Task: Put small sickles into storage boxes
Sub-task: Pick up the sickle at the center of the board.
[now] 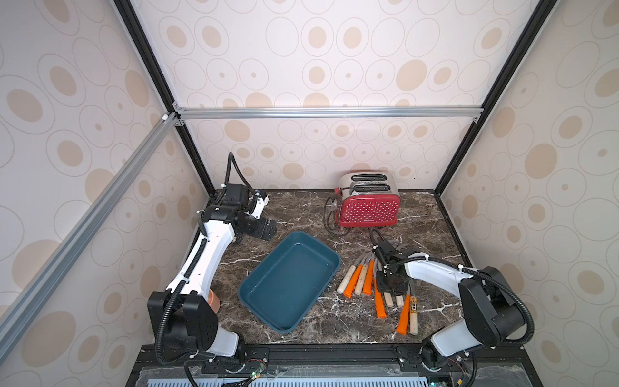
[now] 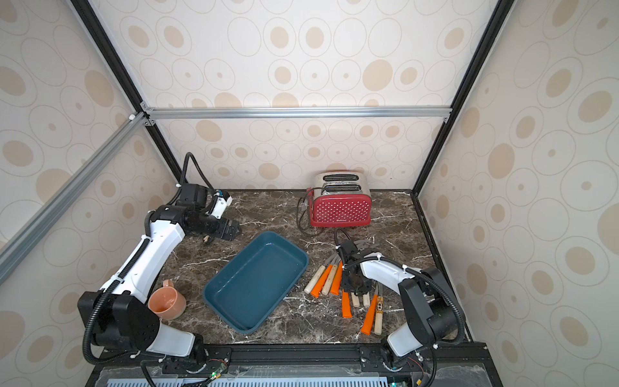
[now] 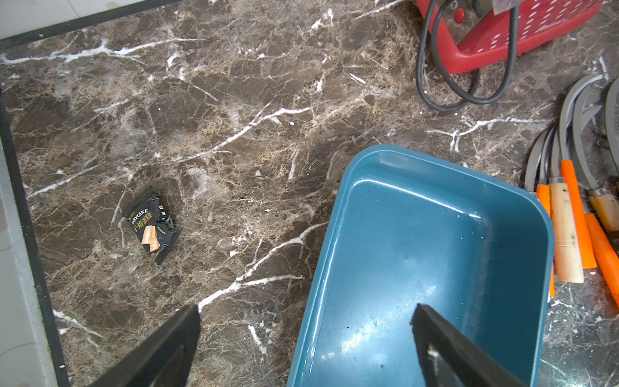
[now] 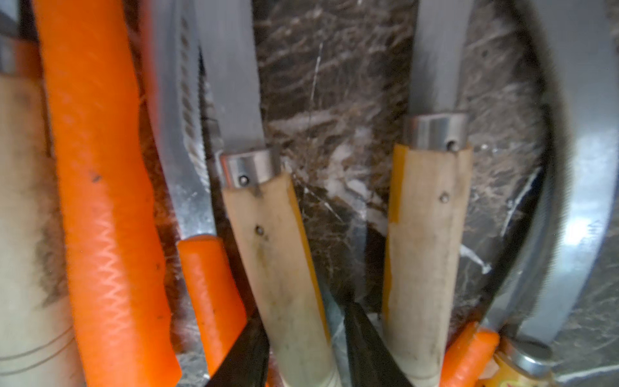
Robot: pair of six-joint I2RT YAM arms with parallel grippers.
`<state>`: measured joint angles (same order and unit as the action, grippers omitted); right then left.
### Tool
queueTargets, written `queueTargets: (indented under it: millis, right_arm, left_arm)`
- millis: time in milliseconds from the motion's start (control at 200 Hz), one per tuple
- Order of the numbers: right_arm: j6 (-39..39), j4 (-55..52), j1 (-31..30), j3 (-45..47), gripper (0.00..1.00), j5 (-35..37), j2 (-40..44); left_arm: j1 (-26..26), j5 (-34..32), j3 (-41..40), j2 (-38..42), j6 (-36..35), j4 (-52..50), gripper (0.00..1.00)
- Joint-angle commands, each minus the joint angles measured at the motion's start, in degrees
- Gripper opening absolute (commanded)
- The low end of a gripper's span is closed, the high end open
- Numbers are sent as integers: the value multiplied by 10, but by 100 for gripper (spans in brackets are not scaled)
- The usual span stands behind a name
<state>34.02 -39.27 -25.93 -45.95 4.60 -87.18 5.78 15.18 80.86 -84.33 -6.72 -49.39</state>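
Several small sickles (image 1: 363,279) with grey blades and pale wood or orange handles lie fanned on the marble, right of the dark teal storage box (image 1: 288,281), which has nothing in it. My right gripper (image 1: 390,284) is down among them. In the right wrist view its two black fingers stand on either side of one pale wood handle (image 4: 284,251), and the gripper (image 4: 303,311) is closing on it while the sickle lies on the table. My left gripper (image 3: 305,306) hangs open over the box's far left rim (image 3: 338,268), holding nothing.
A red polka-dot toaster (image 1: 368,204) with a looped black cord (image 1: 330,217) stands at the back. A small black snack packet (image 3: 152,228) lies near the left gripper. A peach cup (image 2: 167,303) sits by the left arm's base.
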Motion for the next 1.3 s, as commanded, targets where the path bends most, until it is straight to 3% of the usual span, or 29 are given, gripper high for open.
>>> queueTargets:
  millis: [0,280,521,646,821,1297]
  right_arm:
    - [5,-4,-4,6,36,12,-13]
    - [6,10,-4,12,31,8,-26]
    - [-3,9,-4,10,20,12,-29]
    - [-12,10,-3,7,11,6,-7]
    - [-25,-21,-4,-20,6,3,39]
    - [-44,-86,-3,-60,4,-13,93]
  left_arm:
    - [6,8,0,-5,-6,-14,99]
    - [11,7,3,-7,-7,-16,99]
    - [15,7,6,-7,-8,-18,99]
    - [17,3,8,-5,-9,-18,99]
    - [17,4,16,-6,-6,-21,99]
    - [19,6,21,-5,-4,-26,99]
